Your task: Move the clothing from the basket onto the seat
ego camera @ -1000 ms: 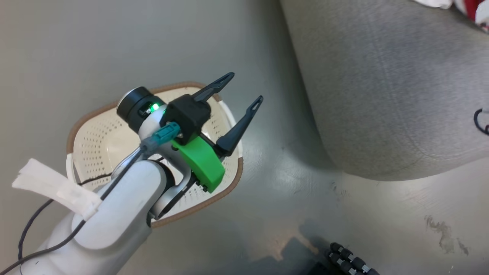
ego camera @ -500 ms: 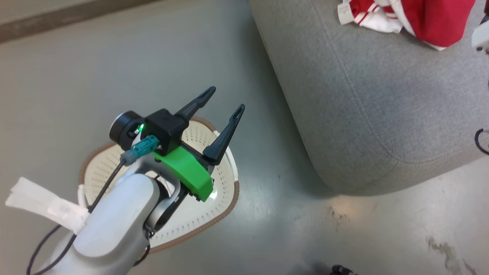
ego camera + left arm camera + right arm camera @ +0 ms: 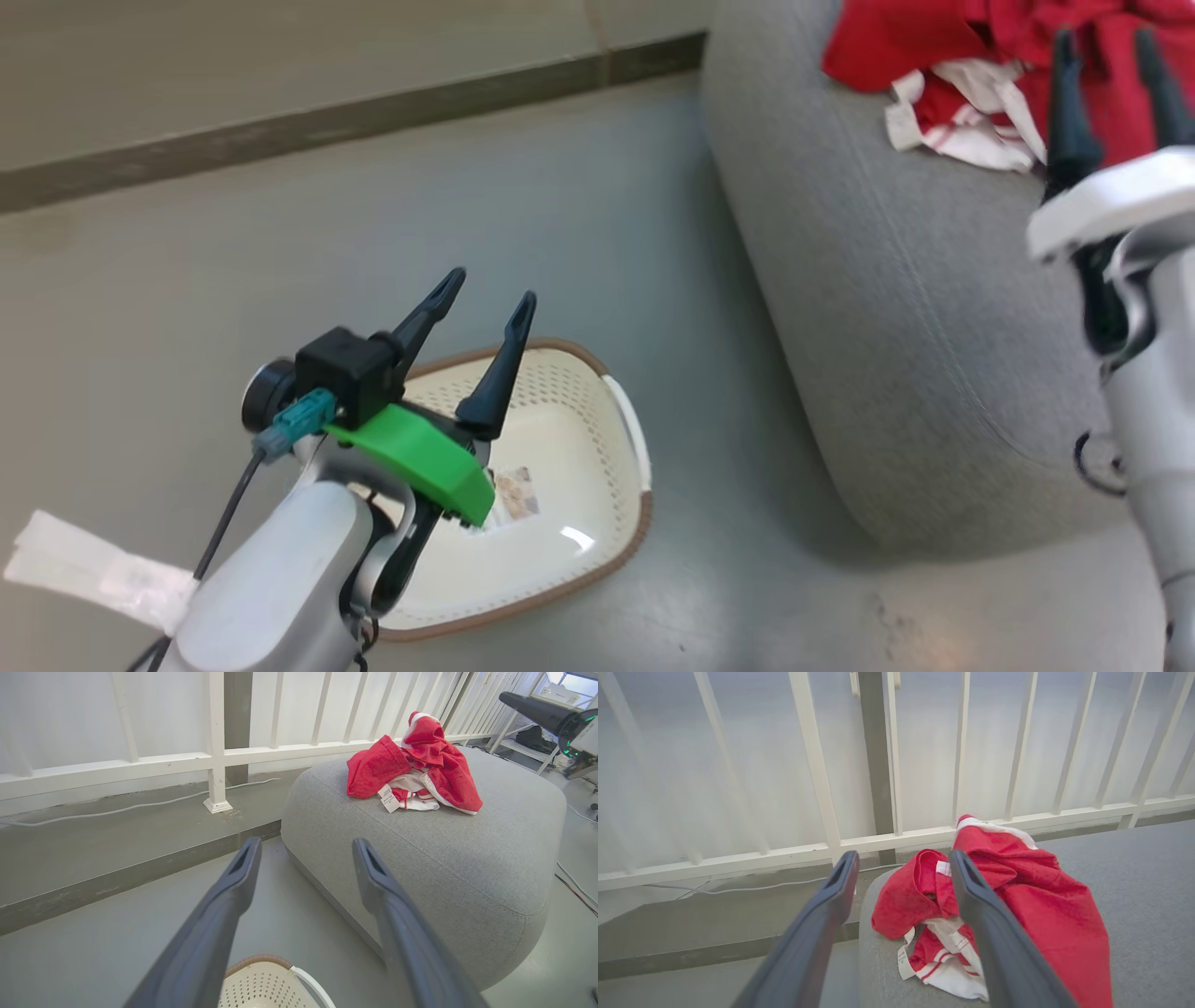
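1. Seat (image 3: 887, 280): a large grey upholstered cushion standing on the grey floor (image 3: 373, 215), on the right of the scene.

2. Clothing (image 3: 934, 37): a crumpled red heap with white trim, lying on the far part of the seat top. A striped edge and a white label (image 3: 387, 799) show at the heap's near left side. No part of the clothing hangs over the seat edge.

3. Basket (image 3: 560, 411): it stands upright on the floor to the left of the seat, near it but apart from it. The smooth bottom shows bare around a sticker (image 3: 516, 493). One white handle faces the seat.

4. Left gripper (image 3: 492, 287): it hangs above the left part of the basket, fingers pointing far and slightly right. The jaws stand wide and hold nothing.

5. Right gripper (image 3: 1102, 37): it hangs over the right part of the seat, fingers pointing far towards the clothing. The jaws stand wide and hold nothing. In the left wrist view this gripper is in the air, clear of the heap.

6. Background: a white railing (image 3: 215, 756) runs along the far side, and a pale cable (image 3: 140, 807) lies at its foot.
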{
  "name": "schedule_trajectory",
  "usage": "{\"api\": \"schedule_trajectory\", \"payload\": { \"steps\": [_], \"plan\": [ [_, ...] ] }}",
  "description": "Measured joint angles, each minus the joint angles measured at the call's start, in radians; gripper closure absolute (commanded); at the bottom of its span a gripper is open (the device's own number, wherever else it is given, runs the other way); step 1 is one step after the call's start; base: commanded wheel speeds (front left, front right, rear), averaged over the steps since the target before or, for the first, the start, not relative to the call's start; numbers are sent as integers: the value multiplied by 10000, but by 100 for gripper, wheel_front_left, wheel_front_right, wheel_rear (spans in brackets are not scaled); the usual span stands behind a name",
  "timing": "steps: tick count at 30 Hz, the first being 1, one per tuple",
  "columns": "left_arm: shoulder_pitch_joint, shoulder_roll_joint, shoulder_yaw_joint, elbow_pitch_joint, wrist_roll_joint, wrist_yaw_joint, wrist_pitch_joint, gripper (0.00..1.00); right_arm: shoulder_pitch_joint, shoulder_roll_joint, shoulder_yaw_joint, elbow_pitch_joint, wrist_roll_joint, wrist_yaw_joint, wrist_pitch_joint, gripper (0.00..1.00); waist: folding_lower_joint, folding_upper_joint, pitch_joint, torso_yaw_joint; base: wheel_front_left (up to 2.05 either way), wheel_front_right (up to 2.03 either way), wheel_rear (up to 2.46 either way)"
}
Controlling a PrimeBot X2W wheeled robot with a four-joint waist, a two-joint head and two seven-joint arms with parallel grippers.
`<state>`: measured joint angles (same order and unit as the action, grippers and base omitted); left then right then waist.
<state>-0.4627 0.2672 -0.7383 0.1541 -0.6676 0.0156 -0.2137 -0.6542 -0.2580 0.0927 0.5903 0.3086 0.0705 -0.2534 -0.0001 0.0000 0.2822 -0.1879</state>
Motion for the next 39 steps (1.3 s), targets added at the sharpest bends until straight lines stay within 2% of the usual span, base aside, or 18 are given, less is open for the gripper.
{"api": "schedule_trajectory", "payload": {
  "steps": [13, 18, 21, 27, 39],
  "plan": [
    [1262, 35, 865, 291, -186, 589, -263, 0, 1945, 757, 410, -803, -54, 75, 0, 0, 0, 0, -1222, 1376, 0, 0, 0],
    [1890, 215, 1337, 347, -232, 738, -343, 0, 2659, 1103, 525, -1172, -127, 54, 0, 0, 0, 0, -1752, 1828, 0, 0, 0],
    [2576, 439, 1944, 372, -259, 907, -349, 0, 3359, 1546, 746, -1373, -130, -19, 0, 0, 0, 0, -2180, 2075, 0, 0, 0],
    [3607, 700, 2838, 322, -257, 1024, -349, 0, 4257, 1816, 892, -1695, -136, -201, 0, 0, -1, 0, -2685, 2213, 0, 0, 0],
    [4819, 596, 4456, -520, 230, 1039, -351, 0, 5411, 1864, 819, -2600, -136, -566, 0, 0, 0, 0, -2945, 1939, 0, 0, 0]
  ]
}}
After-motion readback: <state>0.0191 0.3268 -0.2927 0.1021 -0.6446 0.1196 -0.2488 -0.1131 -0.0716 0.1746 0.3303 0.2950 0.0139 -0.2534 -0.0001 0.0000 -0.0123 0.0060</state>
